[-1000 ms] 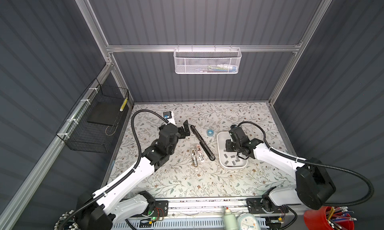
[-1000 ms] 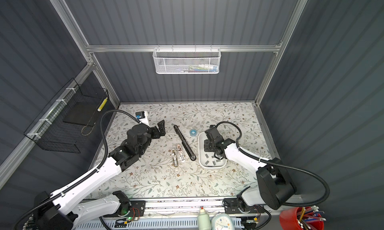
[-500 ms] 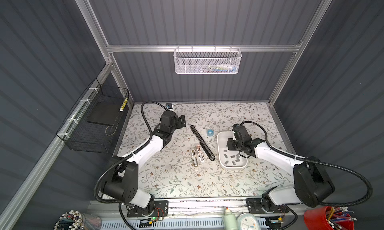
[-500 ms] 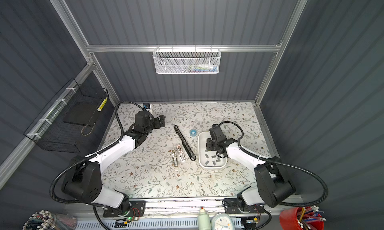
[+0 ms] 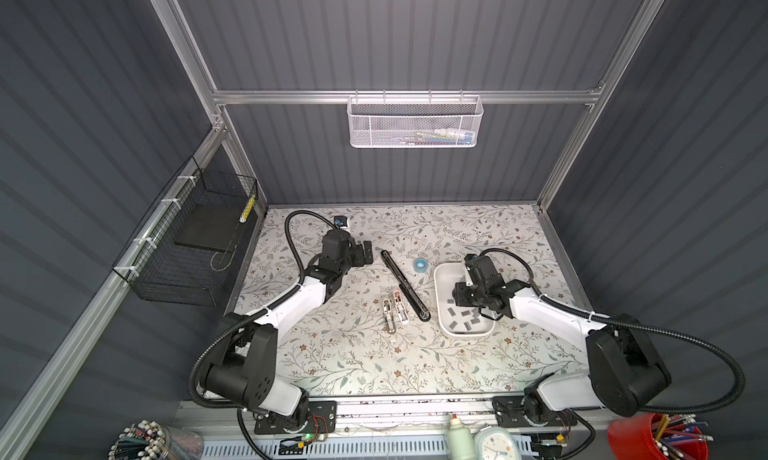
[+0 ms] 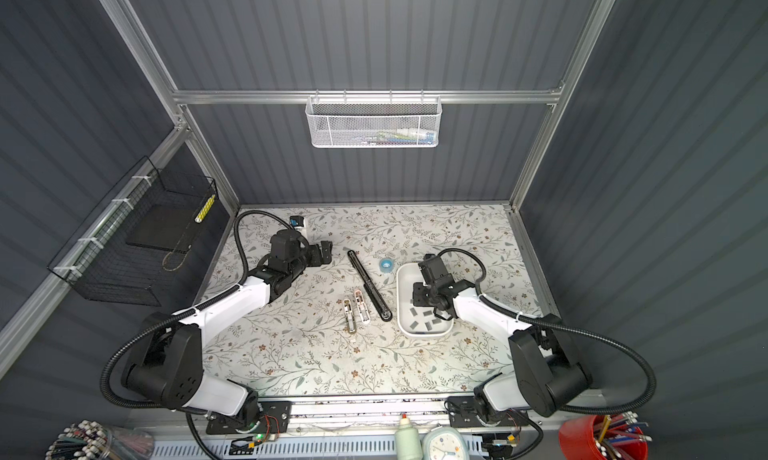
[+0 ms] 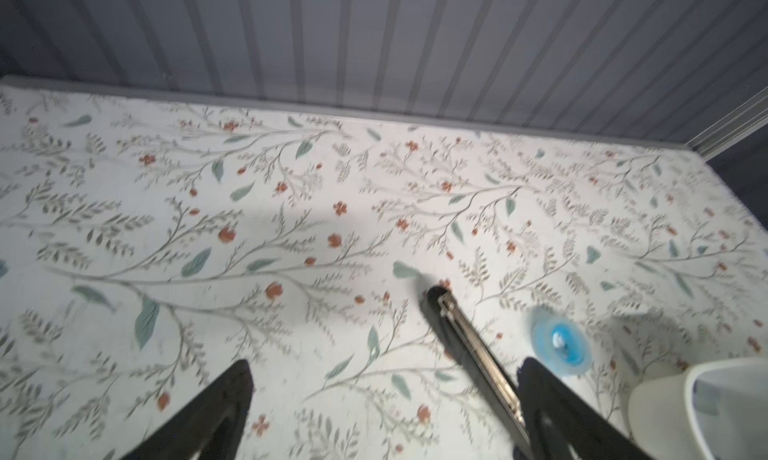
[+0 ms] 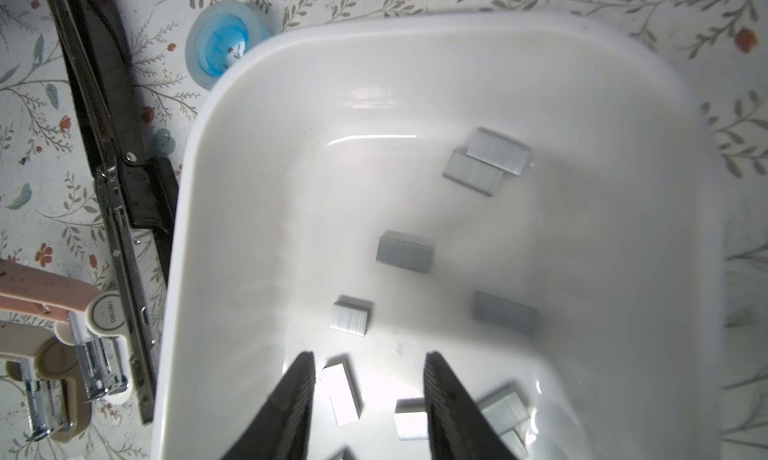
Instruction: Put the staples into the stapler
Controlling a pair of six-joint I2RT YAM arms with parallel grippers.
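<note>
Our right gripper (image 8: 370, 356), half-open over the staples (image 8: 340, 395) at lower centre, might pinch two strips; our left gripper (image 7: 386, 362) gapes empty.

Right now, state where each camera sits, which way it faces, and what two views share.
Top views: high above the front, looking down on the table; left arm and right arm show whole.
Left wrist: on the left arm, low, facing the back wall; its open jaws show, stapler ahead.
Right wrist: on the right arm, looking down into the tray at staples; its open jaws show.
Shared: both wrist views catch the stapler, blue disc and tray.
</note>
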